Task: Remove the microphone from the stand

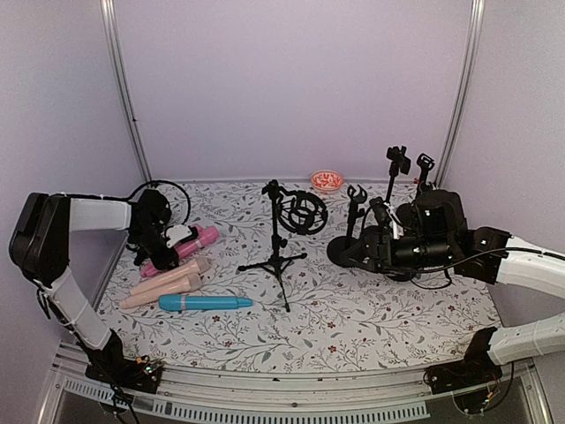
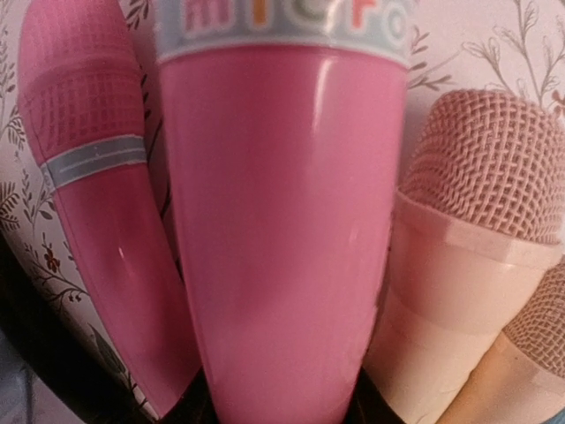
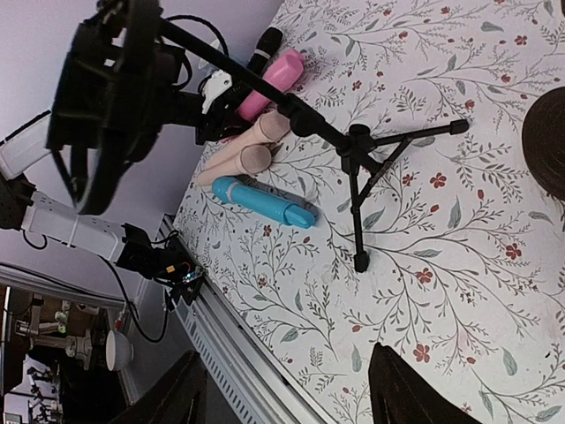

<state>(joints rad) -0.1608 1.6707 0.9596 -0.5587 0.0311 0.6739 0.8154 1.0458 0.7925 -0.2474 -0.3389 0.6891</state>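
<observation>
Evidently the pink microphone [image 1: 201, 237] is already off its perch. It lies low at the left side of the table [image 1: 371, 309], well apart from the tripod stand [image 1: 278, 252] in the middle, whose ring cradle [image 1: 306, 212] looks empty. The left fingers [image 1: 169, 240] are right at it, and in the left wrist view its smooth body fills the frame, running down toward the camera. The fingers themselves barely show there, but they grip it. I judge it sits here because this is where freed microphones are gathered, laid close together away from the stands.

The right fingers [image 3: 402, 389] are spread apart with nothing between them. They hang over the table's right half near the clip-topped stands [image 1: 393, 177], probably so as not to crowd the left arm.

Counting by the views together, there are five microphones:
- two pink, with the second pink microphone [image 2: 88, 177] just beside the first
- two pale microphones [image 1: 172, 276]
- one blue microphone [image 1: 205, 303]

There is one tripod stand. At least three clip-topped stands are on the right, but the right arm hides their bases, so that count is unsure. One small red-and-white bowl [image 1: 327, 181] sits at the back.
</observation>
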